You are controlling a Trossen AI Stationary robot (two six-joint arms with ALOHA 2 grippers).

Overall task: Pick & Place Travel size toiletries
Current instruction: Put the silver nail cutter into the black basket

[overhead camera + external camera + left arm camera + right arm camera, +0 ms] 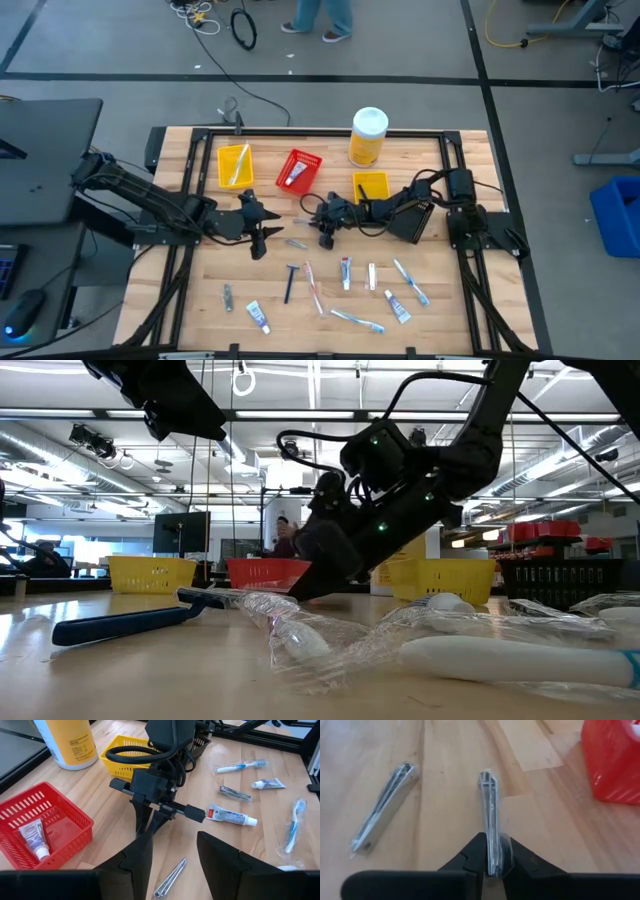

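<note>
Clear-wrapped slim metal nail clippers sit pinched in the right gripper [493, 862] at centre frame, ready for binning; left gripper [172, 865] waits spread.

Bottle [368, 136] behind four bins [298, 169]; toiletries [345, 272] scattered before them on table [200, 290].

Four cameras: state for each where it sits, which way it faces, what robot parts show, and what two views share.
High view: overhead, angled down; both arms, left gripper, right gripper.
Low view: table height, level across; the arms above a blue razor.
Left wrist view: behind its own open fingers, facing the right arm.
Right wrist view: behind its fingers, pinching a wrapped metal tool.
Shared: red bin.
</note>
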